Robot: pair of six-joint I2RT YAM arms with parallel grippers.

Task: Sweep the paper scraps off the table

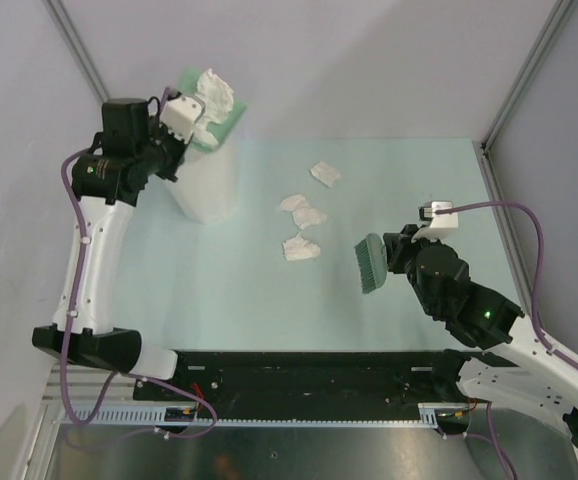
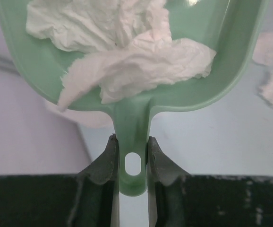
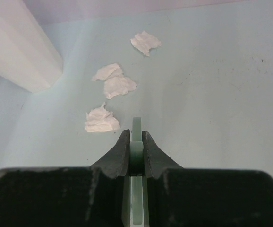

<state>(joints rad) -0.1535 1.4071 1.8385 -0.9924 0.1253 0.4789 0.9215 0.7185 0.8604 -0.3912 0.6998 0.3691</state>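
Several crumpled white paper scraps (image 1: 301,247) (image 3: 101,121) lie in a loose cluster on the mint-green table (image 1: 389,180) (image 3: 212,71). More paper wads (image 2: 127,61) fill a green dustpan (image 1: 217,118) (image 2: 221,71). My left gripper (image 1: 199,126) (image 2: 132,142) is shut on the dustpan's handle and holds the pan over the tall white bin (image 1: 205,185). To the right of the scraps, my right gripper (image 1: 394,255) (image 3: 136,137) is shut on a green brush (image 1: 371,263), with the brush handle (image 3: 136,125) pinched between its jaws. The nearest scrap lies just ahead and left of those fingertips.
The white bin (image 3: 18,42) stands at the table's back left, close to the grey wall. Metal frame rails (image 1: 504,200) edge the table on the right. A black front rail (image 1: 309,375) runs between the arm bases.
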